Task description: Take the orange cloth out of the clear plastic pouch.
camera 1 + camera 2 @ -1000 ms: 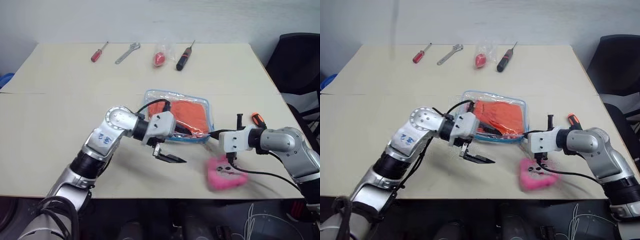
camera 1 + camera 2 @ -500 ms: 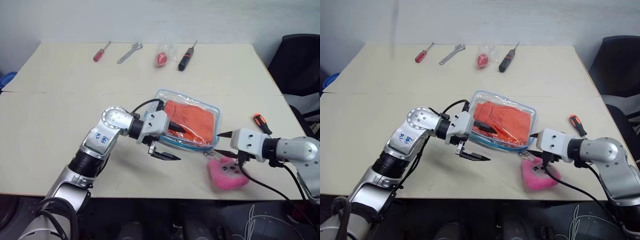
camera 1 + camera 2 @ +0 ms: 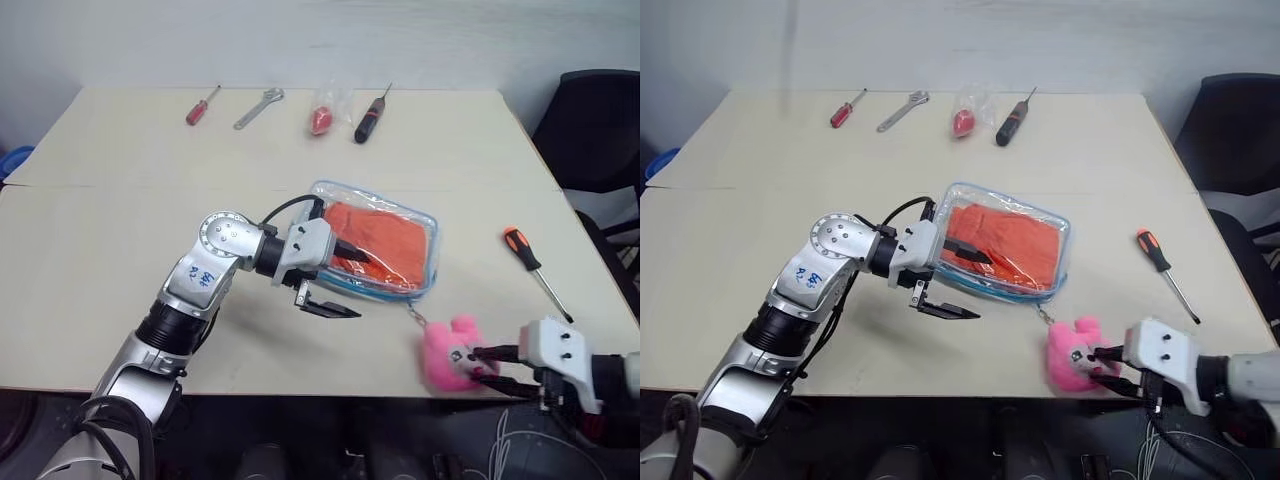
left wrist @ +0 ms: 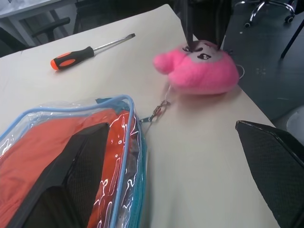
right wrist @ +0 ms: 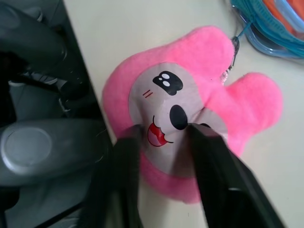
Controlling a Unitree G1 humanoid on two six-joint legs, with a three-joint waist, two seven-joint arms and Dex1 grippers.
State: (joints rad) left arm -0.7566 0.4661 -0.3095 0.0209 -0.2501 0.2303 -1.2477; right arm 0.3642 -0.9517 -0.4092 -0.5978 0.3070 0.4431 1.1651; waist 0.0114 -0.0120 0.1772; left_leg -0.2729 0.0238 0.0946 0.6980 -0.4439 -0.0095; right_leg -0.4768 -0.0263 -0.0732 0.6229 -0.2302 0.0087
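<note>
Inside: orange cloth in clear plastic pouch [image 3: 425, 262]

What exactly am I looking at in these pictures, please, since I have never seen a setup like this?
A two-armed robot works at a beige table. Two pictures come from its head camera, looking down; the other two from cameras on its wrists. The left gripper stands wide open, one finger reaching over the clear plastic pouch, where the orange cloth lies. The right gripper pinches the pink plush charm, chained to the pouch, at the table's near edge. An orange-handled screwdriver lies on the right; at the far edge are a red screwdriver, wrench, small bag and black screwdriver.
</note>
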